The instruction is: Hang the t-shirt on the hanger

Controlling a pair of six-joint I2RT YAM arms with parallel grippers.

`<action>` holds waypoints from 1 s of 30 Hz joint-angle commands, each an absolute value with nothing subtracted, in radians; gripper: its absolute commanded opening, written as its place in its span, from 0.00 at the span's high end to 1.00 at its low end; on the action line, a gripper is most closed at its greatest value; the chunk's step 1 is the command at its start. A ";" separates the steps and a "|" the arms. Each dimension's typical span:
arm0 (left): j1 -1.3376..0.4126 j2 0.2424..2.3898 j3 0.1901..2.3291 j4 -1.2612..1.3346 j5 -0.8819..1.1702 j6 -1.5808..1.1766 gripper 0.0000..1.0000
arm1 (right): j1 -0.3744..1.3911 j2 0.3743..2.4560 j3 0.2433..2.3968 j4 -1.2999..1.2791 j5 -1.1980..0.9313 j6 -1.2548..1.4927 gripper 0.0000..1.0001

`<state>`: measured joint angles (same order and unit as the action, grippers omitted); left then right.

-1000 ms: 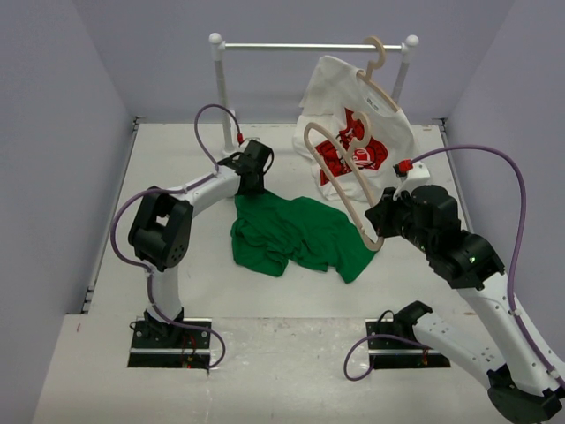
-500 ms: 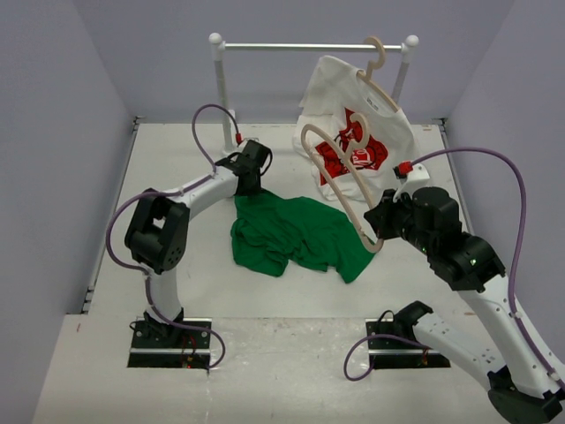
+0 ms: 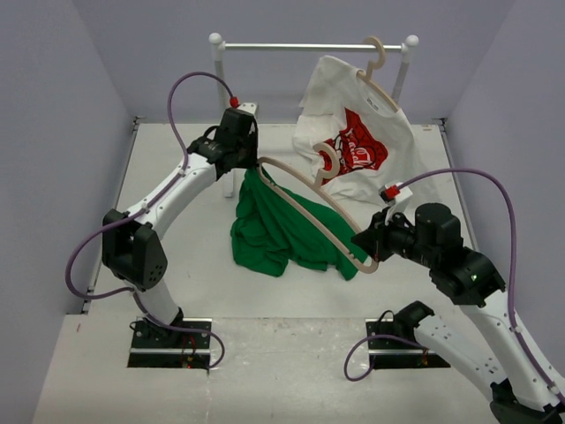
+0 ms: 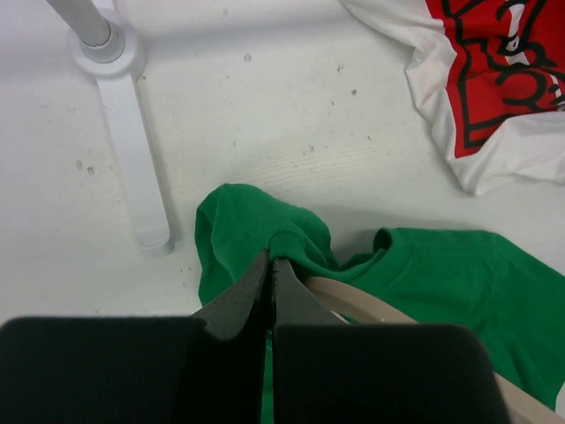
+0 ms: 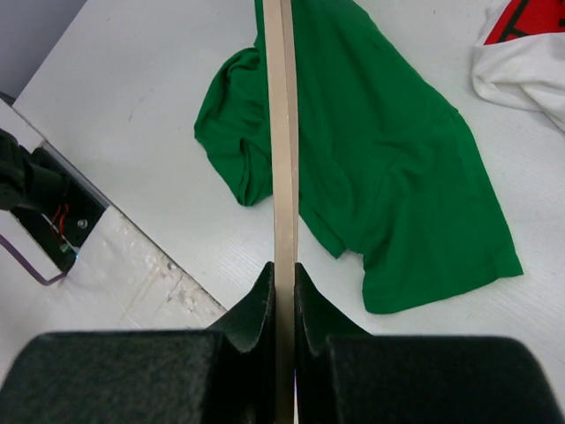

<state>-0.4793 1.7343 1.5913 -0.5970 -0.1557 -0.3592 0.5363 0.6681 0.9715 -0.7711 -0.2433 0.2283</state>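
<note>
Hanging in soft crumpled folds, the one plain green t-shirt [image 3: 291, 237] is pinched at a ribbed edge between the left gripper's [image 4: 271, 258] jaws, its lower part spread on the white table [image 3: 177, 177]. Of two pale curved wooden hangers, the hanger [image 3: 309, 209] is clamped by the right gripper [image 5: 284, 269]; the other hanger [image 3: 375, 79] is hooked on the rail [image 3: 300, 46], draped with a white t-shirt [image 3: 349, 132].

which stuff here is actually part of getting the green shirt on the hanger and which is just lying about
In the job:
green t-shirt, pinched by the left gripper
bare wooden hanger, clamped in the right gripper

Just lying about:
white t-shirt with red graphic
second hanger carrying it
clothes rail
</note>
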 commanded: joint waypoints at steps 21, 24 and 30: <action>-0.469 1.570 1.684 -0.722 0.151 -0.211 1.00 | 0.538 0.814 0.993 -0.508 -0.595 0.131 1.00; -0.471 1.539 1.722 -0.747 0.160 -0.192 1.00 | 0.538 0.856 0.983 -0.400 -0.655 0.181 1.00; -0.472 1.479 1.815 -0.814 0.142 -0.189 1.00 | 0.607 0.898 0.993 -0.255 -0.205 0.322 1.00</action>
